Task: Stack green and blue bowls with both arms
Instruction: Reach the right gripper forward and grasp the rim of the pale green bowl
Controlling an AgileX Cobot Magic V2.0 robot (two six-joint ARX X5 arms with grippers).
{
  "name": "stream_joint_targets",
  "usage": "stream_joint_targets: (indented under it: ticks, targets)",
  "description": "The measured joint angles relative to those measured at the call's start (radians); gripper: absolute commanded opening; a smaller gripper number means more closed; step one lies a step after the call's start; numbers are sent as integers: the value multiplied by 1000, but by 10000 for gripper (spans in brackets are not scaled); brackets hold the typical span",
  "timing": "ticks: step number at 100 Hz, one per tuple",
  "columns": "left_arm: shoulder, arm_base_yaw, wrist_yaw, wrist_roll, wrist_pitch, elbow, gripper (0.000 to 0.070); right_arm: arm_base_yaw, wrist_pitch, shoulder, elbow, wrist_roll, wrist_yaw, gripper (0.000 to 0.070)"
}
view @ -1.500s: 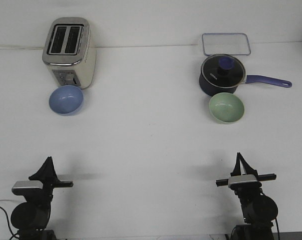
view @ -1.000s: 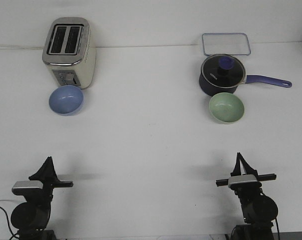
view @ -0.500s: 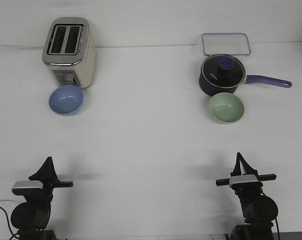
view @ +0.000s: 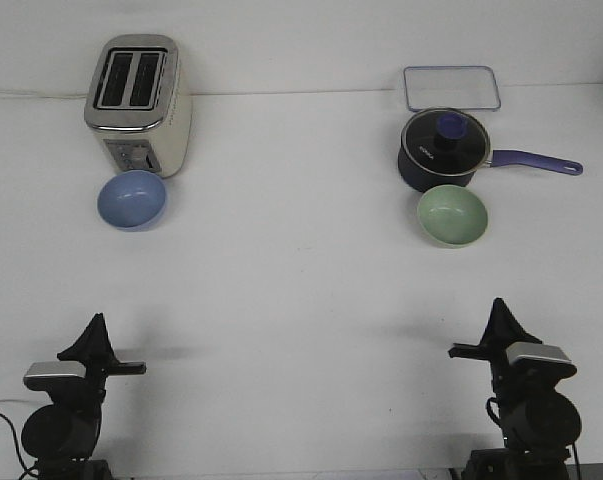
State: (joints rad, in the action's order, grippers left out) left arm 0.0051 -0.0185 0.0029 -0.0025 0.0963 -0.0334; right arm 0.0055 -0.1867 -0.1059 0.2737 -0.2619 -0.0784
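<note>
The pale blue bowl (view: 132, 199) stands upright at the left, just in front of the toaster. The pale green bowl (view: 452, 215) stands upright at the right, just in front of the saucepan. Both are empty. My left gripper (view: 97, 322) is low at the near left edge, far from the blue bowl, its fingers together in a point. My right gripper (view: 500, 306) is low at the near right, well short of the green bowl, fingers also together. Neither holds anything.
A cream and silver toaster (view: 139, 103) stands at the back left. A dark navy saucepan (view: 444, 151) with a lid and purple handle sits at the back right, a clear rectangular container (view: 451, 87) behind it. The white table (view: 291, 270) lies between the bowls.
My right arm has turned and shifted a little to the right. The left arm and both bowls have not moved.
</note>
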Motion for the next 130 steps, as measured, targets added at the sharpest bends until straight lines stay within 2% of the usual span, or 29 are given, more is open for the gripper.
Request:
stream_joint_targets:
  ticks: [13,17,19,21,28,30,32,34,66,93,116,119,126,130]
  targets:
    - [0,0,0,0,0,0,15,0,-161,-192,208,-32,-47,1]
    - [0,0,0,0,0,0,15,0,-212,-268,274,-35,-50,27]
    - [0,0,0,0,0,0,15,0,-235,-304,305,-35,-49,71]
    - [0,0,0,0,0,0,15,0,-258,-340,337,-35,-49,143]
    - [0,0,0,0,0,0,15,0,-329,-471,454,-34,-48,481]
    - [0,0,0,0,0,0,15,0,-343,-508,486,-34,-48,559]
    - [0,0,0,0,0,0,15,0,-355,-544,519,-34,-47,610]
    - [0,0,0,0,0,0,15,0,-364,-581,550,-34,-46,631]
    - [0,0,0,0,0,0,15,-41,-399,-1088,871,28,2,613]
    - [0,0,0,0,0,0,15,-133,-401,-1454,997,64,56,613]
    - [0,0,0,0,0,0,15,-178,-400,-1674,1107,72,94,609]
    - [0,0,0,0,0,0,15,-182,-399,-1693,1118,73,105,585]
    - [0,0,0,0,0,0,15,-185,-399,-1727,1135,74,127,469]
    - [0,0,0,0,0,0,15,-185,-399,-1740,1139,74,133,434]
